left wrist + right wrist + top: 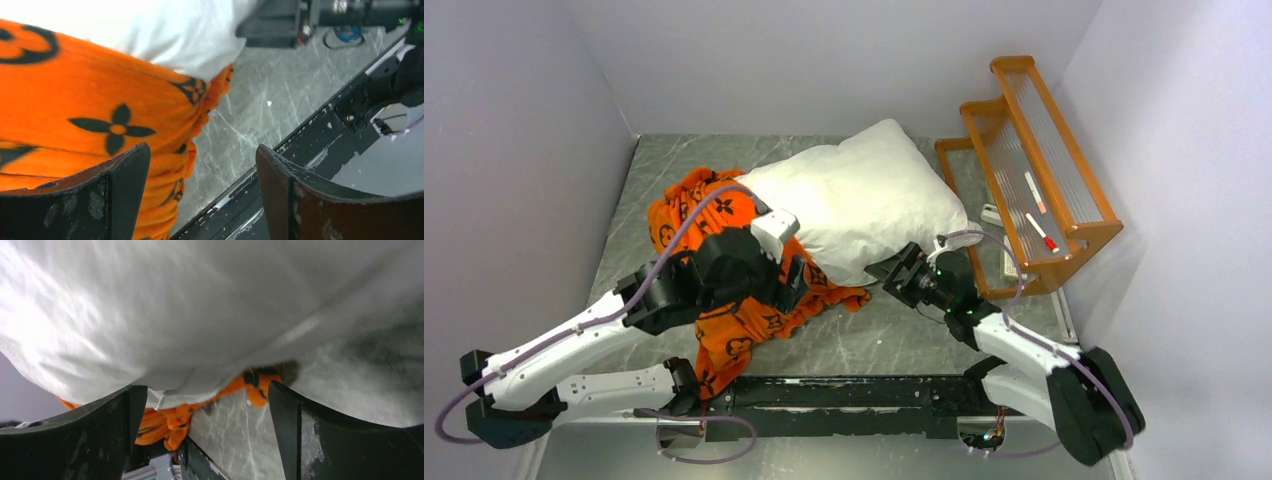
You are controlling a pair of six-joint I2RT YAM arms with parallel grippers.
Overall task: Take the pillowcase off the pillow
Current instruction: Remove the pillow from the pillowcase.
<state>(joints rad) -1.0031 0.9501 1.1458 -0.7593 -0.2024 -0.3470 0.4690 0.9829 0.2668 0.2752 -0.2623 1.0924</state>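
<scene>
Left end effector (202,150) apart beside pillowcase (95,95); right end effector (205,389) apart at pillow (200,310).

Bare table (904,335) between pillow (864,195) and base rail (844,393); wooden rack (1064,235) close right.

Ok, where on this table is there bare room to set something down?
Bare tabletop lies near centre, bordered by the pillowcase, the pillow and the right gripper. A strip behind the pillowcase along the back wall is free. Crowded beside the rack.
</scene>
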